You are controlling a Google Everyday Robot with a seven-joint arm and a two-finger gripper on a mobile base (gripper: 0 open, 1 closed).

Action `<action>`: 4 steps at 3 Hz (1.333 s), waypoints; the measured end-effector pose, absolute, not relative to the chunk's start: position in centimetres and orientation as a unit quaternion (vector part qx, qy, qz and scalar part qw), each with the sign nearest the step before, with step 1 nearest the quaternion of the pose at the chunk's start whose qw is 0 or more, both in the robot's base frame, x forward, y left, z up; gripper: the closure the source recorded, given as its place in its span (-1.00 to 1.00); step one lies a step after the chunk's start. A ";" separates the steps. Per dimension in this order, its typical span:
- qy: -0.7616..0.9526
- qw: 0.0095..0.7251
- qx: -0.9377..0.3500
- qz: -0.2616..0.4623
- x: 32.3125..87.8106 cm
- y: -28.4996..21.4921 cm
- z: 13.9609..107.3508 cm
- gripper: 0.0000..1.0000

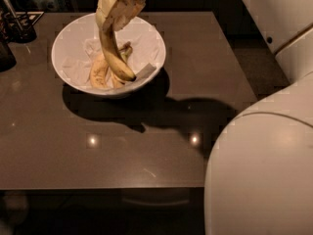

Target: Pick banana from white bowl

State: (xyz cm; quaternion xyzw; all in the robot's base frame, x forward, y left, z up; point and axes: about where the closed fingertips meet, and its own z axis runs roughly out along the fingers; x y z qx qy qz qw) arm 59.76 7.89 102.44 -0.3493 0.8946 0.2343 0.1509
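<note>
The white bowl (68,43) stands at the back left of the dark table. My gripper (113,14) reaches down over it from the top edge. Its beige fingers are shut on the upper end of the pale-yellow banana (116,58). The banana hangs steeply down, and its dark lower tip is near the bowl's front right inner wall. I cannot tell whether the tip still touches the bowl. Other bananas (99,71) lie in the bowl beside it, partly hidden behind it.
The dark brown table (146,146) has its front edge low in view. A dark holder with utensils (19,26) stands at the back left corner. My white body (264,170) fills the right side. A white paper scrap (145,71) lies inside the bowl's right wall.
</note>
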 end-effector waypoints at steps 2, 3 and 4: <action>0.901 0.158 -0.326 0.238 56.7 5.9 104.3 1.00; 0.907 0.154 -0.308 0.244 54.4 4.0 104.9 1.00; 0.910 0.139 -0.295 0.257 53.1 2.5 104.4 1.00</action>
